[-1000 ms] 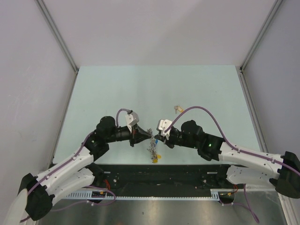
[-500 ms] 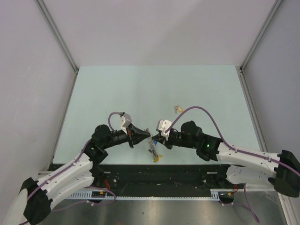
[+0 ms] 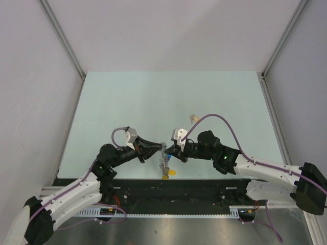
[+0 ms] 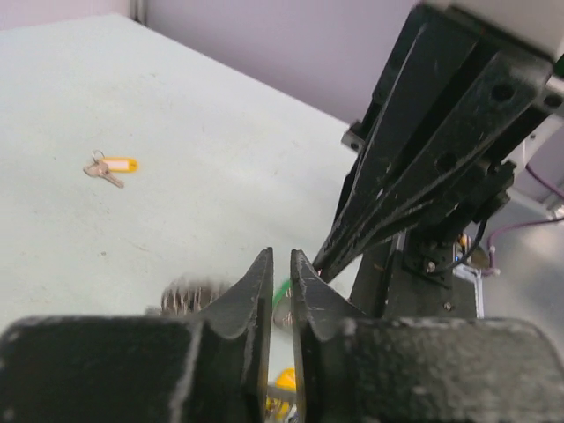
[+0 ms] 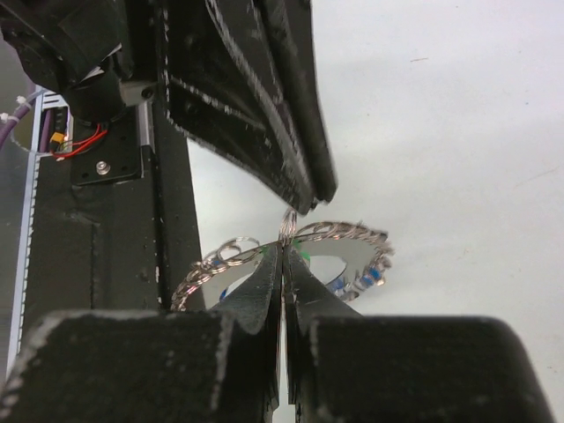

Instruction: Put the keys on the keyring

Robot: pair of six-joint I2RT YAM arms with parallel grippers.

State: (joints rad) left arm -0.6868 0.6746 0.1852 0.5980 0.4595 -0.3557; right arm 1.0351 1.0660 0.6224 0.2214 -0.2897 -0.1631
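Near the front edge of the desk [image 3: 153, 97], the right end effector [image 5: 283, 253] pinches the keyring [image 5: 339, 233]. The left end effector [image 4: 282, 261] stands slightly parted, and the green key [image 4: 281, 295] hangs by the right fingertips. The yellow-orange key [image 4: 112, 166] lies well apart.

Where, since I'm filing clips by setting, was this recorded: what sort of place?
Probably a robotics lab test cell: a pale green tabletop boxed in by plain grey panel walls, with a black-and-white left robot arm and matching right robot arm mounted at its near edge.

Keyring [image 3: 164, 162] seemingly upright; orange key [image 3: 193, 118] apart.
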